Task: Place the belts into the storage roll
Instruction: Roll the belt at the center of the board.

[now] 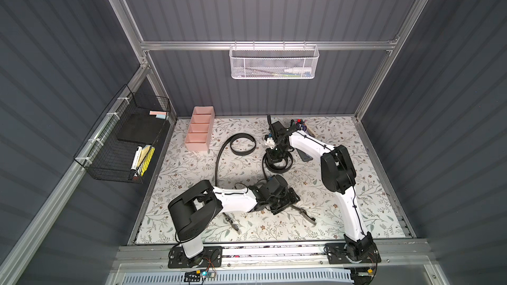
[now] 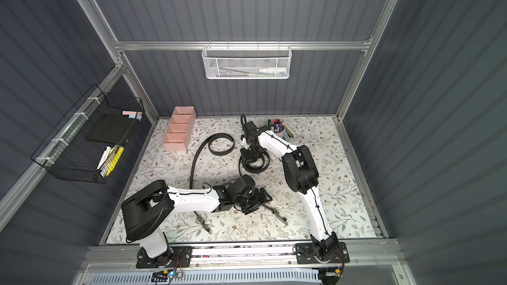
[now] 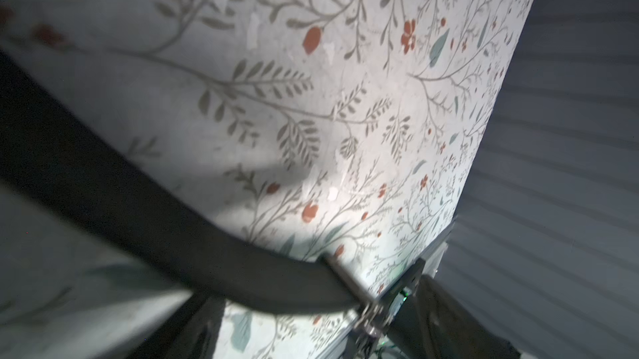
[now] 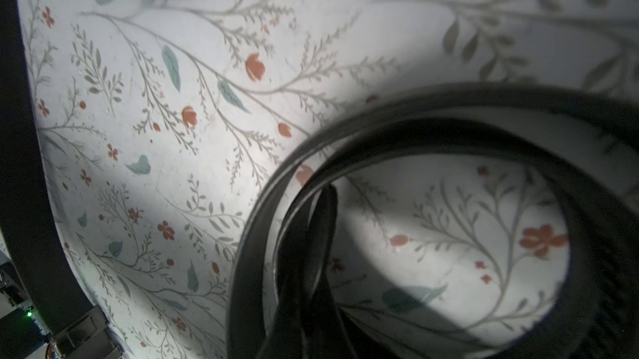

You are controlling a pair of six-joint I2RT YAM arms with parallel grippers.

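The belts (image 1: 242,152) are black. The worktop (image 1: 378,201) is white, printed with grey-green leafy sprigs and small red-orange flowers. The tray (image 1: 196,146) is pale pink. The mesh basket (image 1: 274,62) is white, the wire basket (image 1: 109,164) black. The ribbed walls (image 1: 274,9) are dark grey.

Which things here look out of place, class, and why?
One belt lies half unrolled beside the tray, the other loosely coiled mid-table. Both tails trail toward the front. The tray's four compartments are empty.
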